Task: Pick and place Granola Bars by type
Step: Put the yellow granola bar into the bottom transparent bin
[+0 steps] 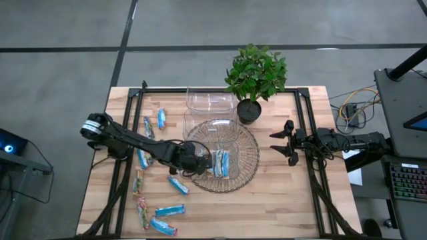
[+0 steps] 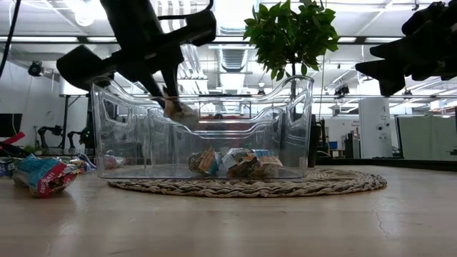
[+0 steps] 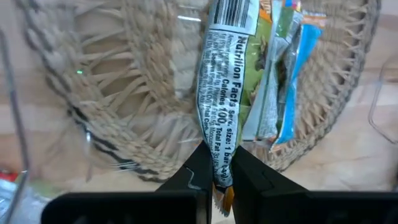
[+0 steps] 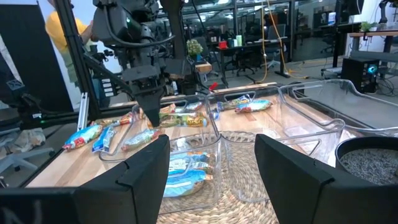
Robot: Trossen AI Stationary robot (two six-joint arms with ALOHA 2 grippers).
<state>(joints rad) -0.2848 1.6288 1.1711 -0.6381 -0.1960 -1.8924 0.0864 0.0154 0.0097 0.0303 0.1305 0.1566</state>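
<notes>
My left gripper (image 1: 202,160) reaches over the left end of the clear container (image 1: 217,130) on the round woven mat (image 1: 250,175) and is shut on a granola bar (image 3: 227,87), whose green-tinted wrapper shows its nutrition label. Several bars, blue and tan, lie on the container's floor (image 1: 223,163) (image 2: 235,163). More blue bars lie loose on the table's left side (image 1: 170,211) (image 1: 161,119). My right gripper (image 1: 273,143) hovers open right of the mat, holding nothing (image 4: 211,174). My left gripper pinches the granola bar by one crimped end of its wrapper (image 3: 219,180) between the two fingers (image 3: 249,177). It comes from above, slanting down into the container (image 2: 170,106). The bar sticks out past the fingertips, lifted clear above the bars on the floor.
A second clear container (image 1: 210,100) stands at the far side, touching the mat. A potted plant (image 1: 257,77) stands just right of it. Black rails (image 1: 308,127) run along the table's left and right sides. Bare wood lies near and right of the mat (image 1: 280,207).
</notes>
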